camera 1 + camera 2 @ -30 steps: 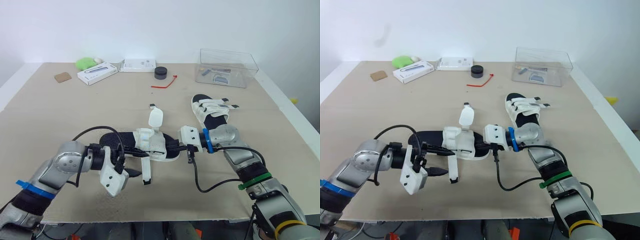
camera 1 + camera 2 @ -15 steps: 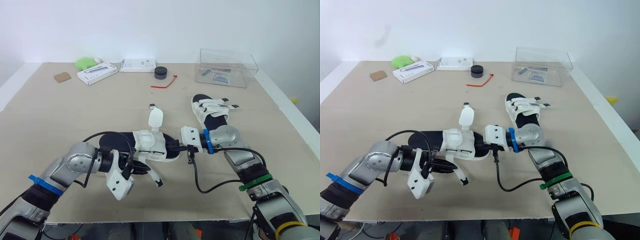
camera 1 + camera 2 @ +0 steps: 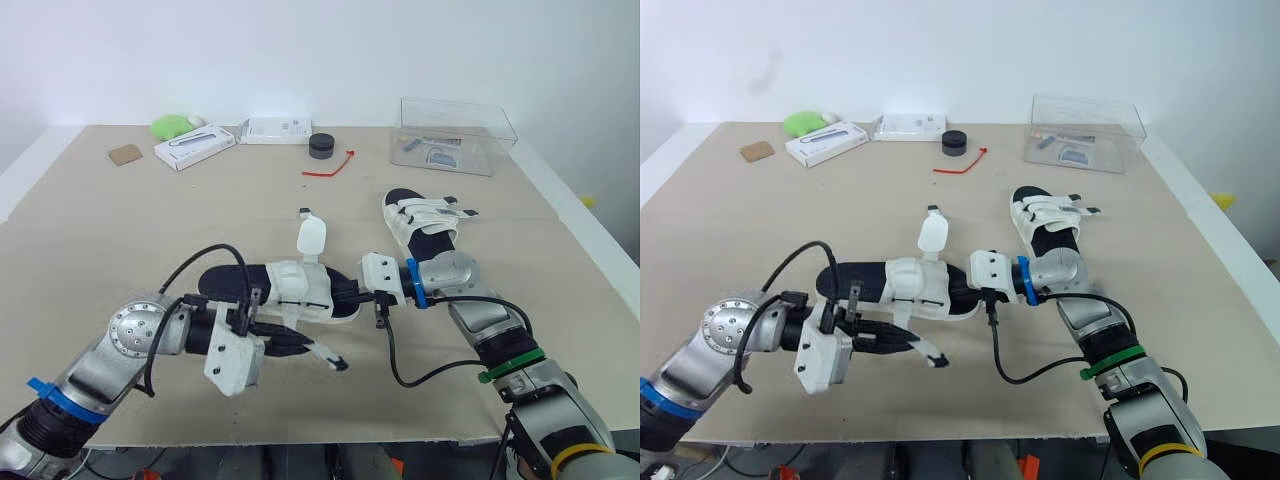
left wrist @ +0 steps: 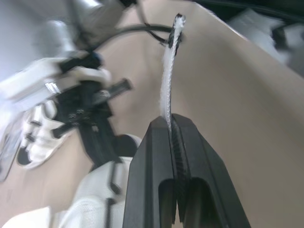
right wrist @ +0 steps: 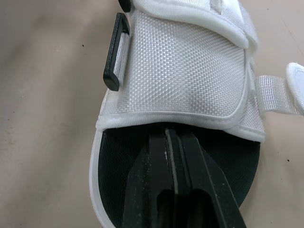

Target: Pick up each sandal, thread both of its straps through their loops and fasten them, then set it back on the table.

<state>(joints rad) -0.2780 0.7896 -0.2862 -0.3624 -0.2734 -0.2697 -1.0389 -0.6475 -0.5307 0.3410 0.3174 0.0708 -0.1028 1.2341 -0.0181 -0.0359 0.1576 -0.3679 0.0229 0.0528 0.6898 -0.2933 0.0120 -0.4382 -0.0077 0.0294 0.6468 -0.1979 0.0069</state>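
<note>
A black-soled sandal (image 3: 285, 288) with white straps lies mid-table. My right gripper (image 3: 352, 294) is shut on its toe end; in the right wrist view the fingers (image 5: 167, 156) pinch the sole's front edge below the white upper (image 5: 185, 80) and a black loop (image 5: 116, 59). My left gripper (image 3: 300, 343) is shut on the sandal's loose lower strap (image 4: 166, 85), which runs out past the fingertips to its end (image 3: 336, 363). The other strap's flap (image 3: 312, 237) lies out toward the back. A second sandal (image 3: 425, 225) lies to the right, its straps across it.
At the table's back stand a clear plastic box (image 3: 455, 135), a black round tin (image 3: 322, 146), a red tie (image 3: 330, 167), two white boxes (image 3: 195, 147) (image 3: 275, 130), a green object (image 3: 172, 126) and a brown patch (image 3: 126, 154).
My left gripper, open beside the hanging strap a second ago, has shut on it and drawn it out toward the front right. The right arm has held still.
</note>
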